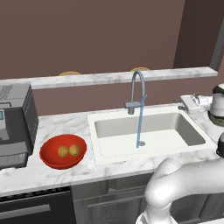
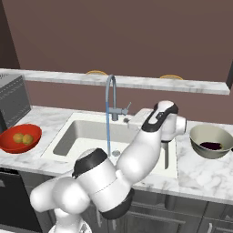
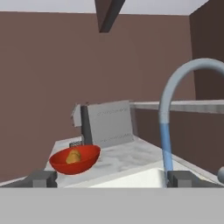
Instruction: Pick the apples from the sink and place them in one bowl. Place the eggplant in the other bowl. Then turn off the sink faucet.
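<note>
Left base: both apples (image 1: 69,151) sorted into the red bowl (image 1: 47,159), sink (image 1: 151,131) emptied, water running from the faucet (image 1: 137,89). Right base: eggplant (image 2: 210,145) settled in the grey bowl (image 2: 200,146), arm raised beside the tap, likely for the lever. Hand view: gripper (image 3: 112,178) wide open, holding nothing, facing the spout.

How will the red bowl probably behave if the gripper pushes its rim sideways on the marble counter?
The red bowl is wide and shallow, so it would likely slide rather than tip. The marble counter looks smooth, so little would stop it. The two apples lie loose inside and would probably roll around.
</note>
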